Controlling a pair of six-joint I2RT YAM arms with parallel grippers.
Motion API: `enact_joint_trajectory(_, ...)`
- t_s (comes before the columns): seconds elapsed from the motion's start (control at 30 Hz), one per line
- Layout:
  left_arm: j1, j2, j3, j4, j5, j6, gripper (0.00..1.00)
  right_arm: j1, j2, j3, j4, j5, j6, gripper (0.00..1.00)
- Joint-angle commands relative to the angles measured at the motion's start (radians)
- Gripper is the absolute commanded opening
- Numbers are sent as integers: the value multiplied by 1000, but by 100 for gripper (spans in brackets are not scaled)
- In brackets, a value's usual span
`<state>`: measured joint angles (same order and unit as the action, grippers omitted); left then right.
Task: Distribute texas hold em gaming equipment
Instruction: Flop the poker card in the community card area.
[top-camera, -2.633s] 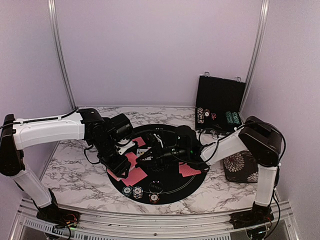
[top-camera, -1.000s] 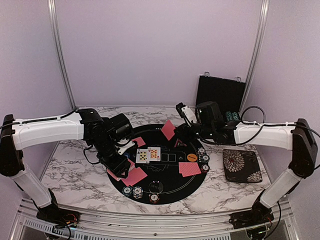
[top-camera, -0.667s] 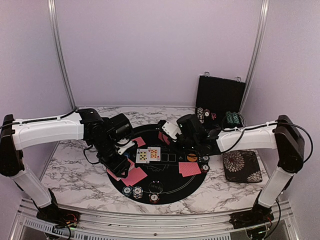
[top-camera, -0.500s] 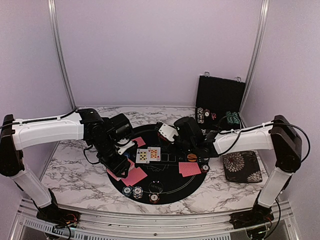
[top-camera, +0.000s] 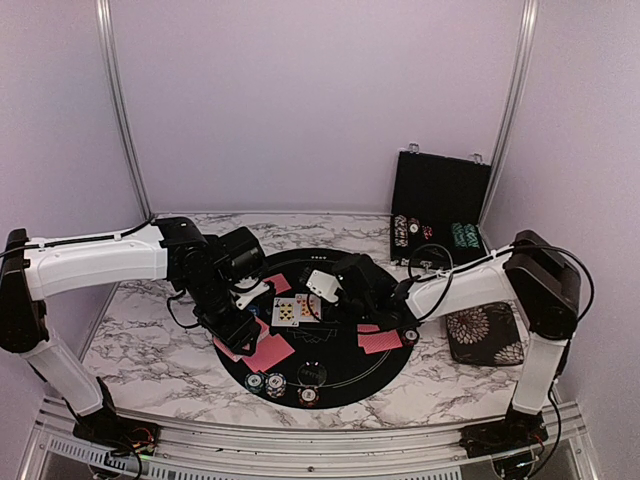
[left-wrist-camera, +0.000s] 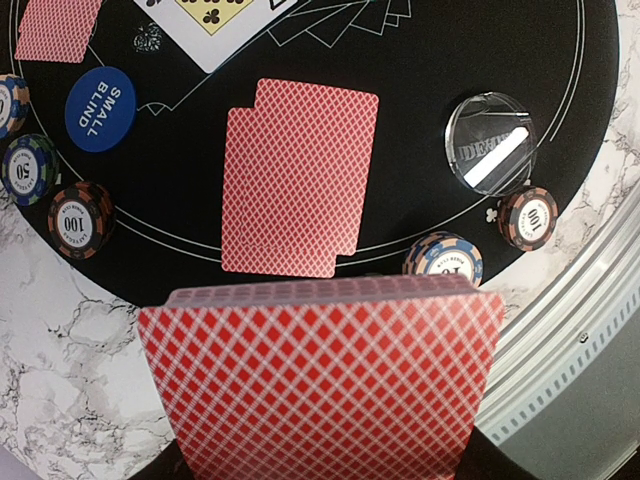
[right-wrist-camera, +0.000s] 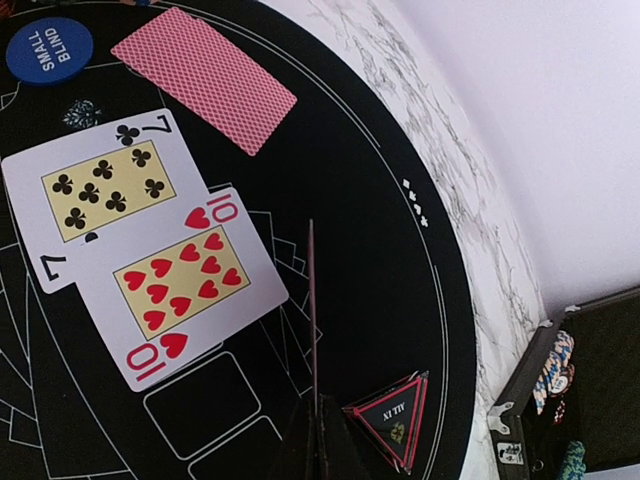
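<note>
On the marble worktop (top-camera: 150, 340), over the round black mat (top-camera: 340, 382), my left gripper (top-camera: 233, 330) clamps the red-backed deck (left-wrist-camera: 320, 380) at the 9 o'clock rim. My right gripper (right-wrist-camera: 318, 445), closed, pinches a single card (right-wrist-camera: 312, 320) edge-on toward 12 o'clock, beside the face-up seven of clubs (right-wrist-camera: 100, 195) and ten of hearts (right-wrist-camera: 180, 290).

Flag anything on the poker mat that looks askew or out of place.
The face-up cards near the middle of the mat look untidy: the ten of hearts overlaps a corner of the seven of clubs, and they lie at slightly different angles. Nothing looks spilled or damaged.
</note>
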<state>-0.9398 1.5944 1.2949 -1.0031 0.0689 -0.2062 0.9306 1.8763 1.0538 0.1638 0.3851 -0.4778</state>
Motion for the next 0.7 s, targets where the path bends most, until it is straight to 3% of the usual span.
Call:
enact_joint_trajectory(0.0,-1,-33,0,-9,-11,-9,51,20,10,-12,29,12,2,0)
enact_joint_trajectory(0.2,-1,-31,2,-9,-7,-10,51,32,9,-37,19,1,28,0)
enact_joint_trajectory(0.67,-1,-24,4,-6,-5,-11,51,91,-33,-117,-16,-62,133,17)
